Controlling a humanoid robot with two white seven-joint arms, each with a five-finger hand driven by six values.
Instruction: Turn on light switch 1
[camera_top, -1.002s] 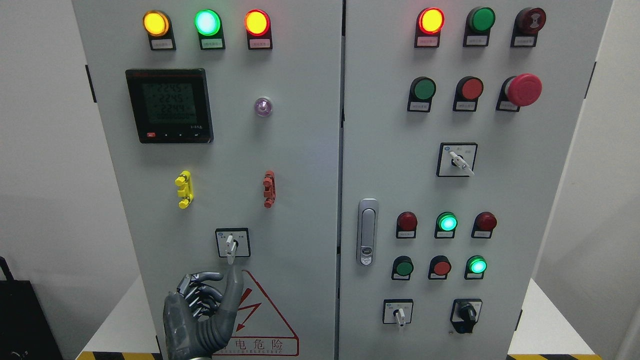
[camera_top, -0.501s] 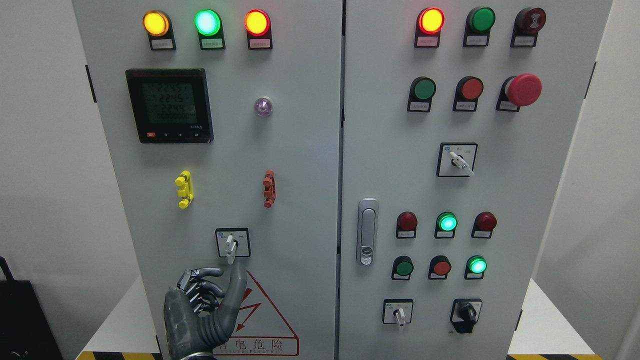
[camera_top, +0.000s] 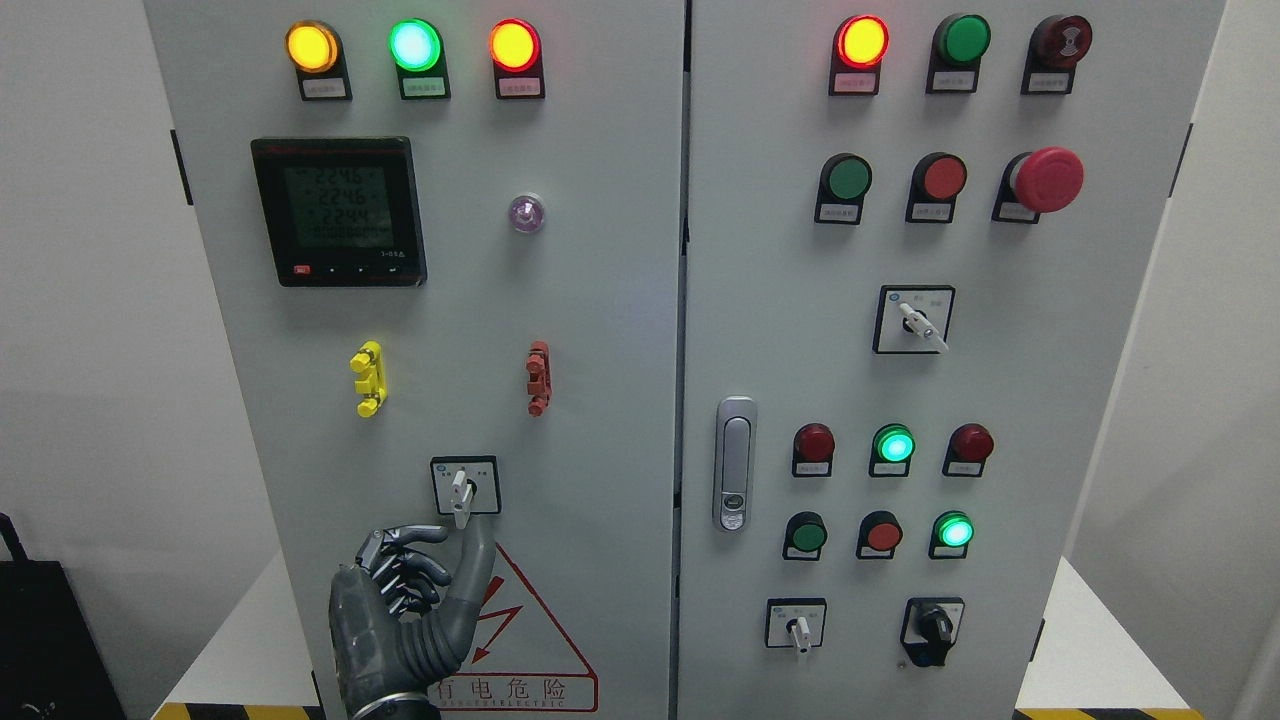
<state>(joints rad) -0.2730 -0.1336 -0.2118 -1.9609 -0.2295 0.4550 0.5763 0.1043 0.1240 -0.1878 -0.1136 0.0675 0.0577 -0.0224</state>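
A rotary selector switch (camera_top: 462, 487) with a white handle sits in a black-framed square low on the left cabinet door (camera_top: 600, 330). Its handle points straight down. My left hand (camera_top: 460, 535), dark grey, comes up from the bottom edge just below the switch. The thumb (camera_top: 478, 560) stands upright with its tip just below and right of the handle's lower end. The index finger (camera_top: 415, 536) reaches across just under the handle, and the other fingers are loosely curled. The hand holds nothing. My right hand is not visible.
Two more selector switches (camera_top: 913, 320) (camera_top: 797, 625) and a black knob (camera_top: 933, 628) are on the right door, with a chrome door latch (camera_top: 735, 465). Lit lamps line the top (camera_top: 415, 45). A meter (camera_top: 340, 212), yellow (camera_top: 368, 378) and red (camera_top: 538, 378) clips, and a red warning triangle (camera_top: 520, 640) mark the left door.
My left hand has crept upward, bringing thumb and index finger closer under the switch handle. The handle has not turned.
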